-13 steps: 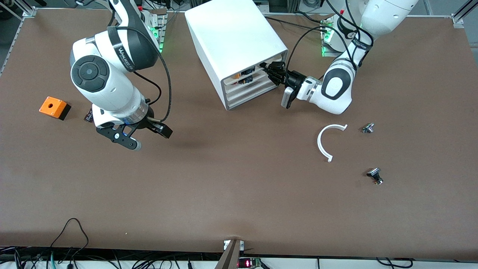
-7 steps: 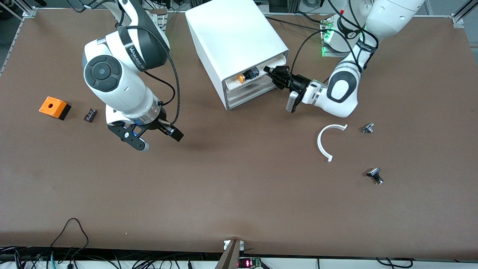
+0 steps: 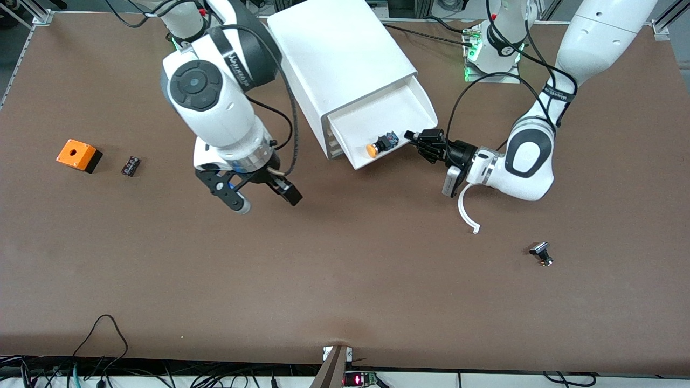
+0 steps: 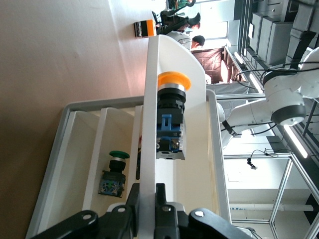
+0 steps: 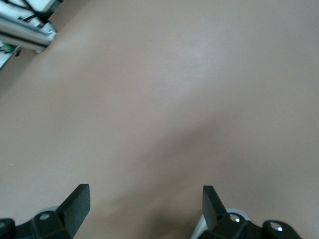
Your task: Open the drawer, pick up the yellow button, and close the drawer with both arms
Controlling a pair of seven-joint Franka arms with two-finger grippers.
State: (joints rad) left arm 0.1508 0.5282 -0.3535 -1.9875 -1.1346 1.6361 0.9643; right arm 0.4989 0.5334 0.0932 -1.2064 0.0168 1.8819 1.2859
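Left gripper [image 3: 414, 137] clamped on drawer [image 3: 396, 116] front, right gripper [image 3: 260, 196] spread empty, button [image 3: 380, 145] inside

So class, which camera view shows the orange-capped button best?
The left wrist view: the button sits near its middle, showing cap and black body inside the drawer. The front view shows the button small; the right wrist view shows none of it.

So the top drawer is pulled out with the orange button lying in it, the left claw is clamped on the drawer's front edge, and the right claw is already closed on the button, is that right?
Not quite. The right claw is open and empty, over bare table beside the cabinet, as the front view shows. The rest holds: the drawer is out, the button lies in it, and the left claw is clamped on the drawer's front edge.
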